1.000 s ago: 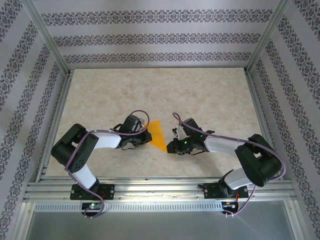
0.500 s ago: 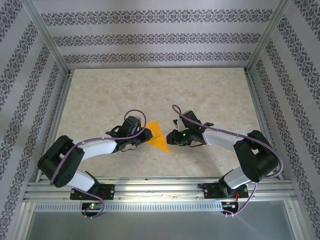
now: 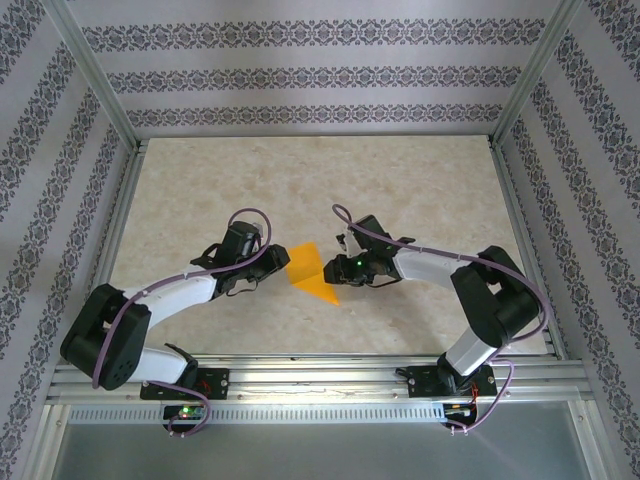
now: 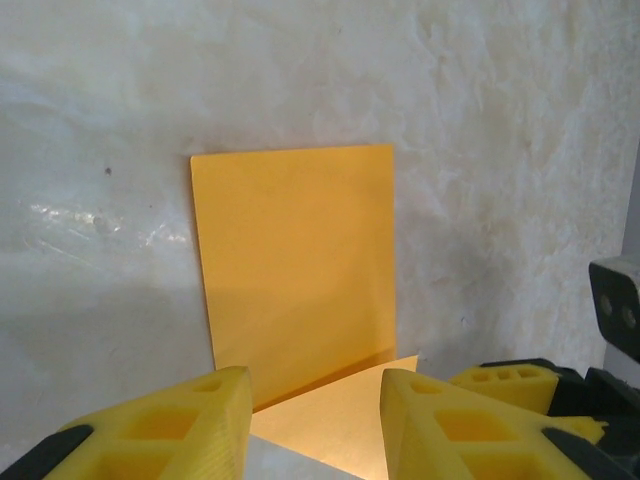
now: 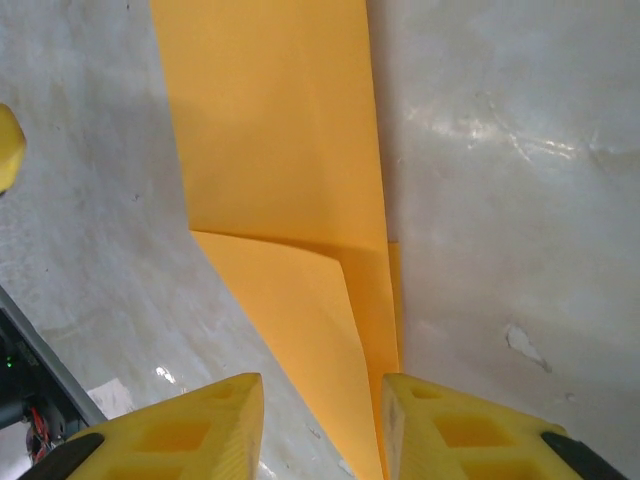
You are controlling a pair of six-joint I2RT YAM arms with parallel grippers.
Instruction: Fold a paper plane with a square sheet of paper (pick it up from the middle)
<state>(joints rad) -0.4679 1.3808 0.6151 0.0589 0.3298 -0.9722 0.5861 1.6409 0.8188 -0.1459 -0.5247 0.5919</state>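
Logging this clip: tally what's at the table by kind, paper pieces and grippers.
Orange paper sheet: 1, partly folded
Grippers: 2, the left gripper and the right gripper
Total: 3

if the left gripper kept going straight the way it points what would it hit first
The orange paper, lying flat right ahead of the left gripper, its near edge between the open fingers. Depth is unclear; the right gripper sits beyond.
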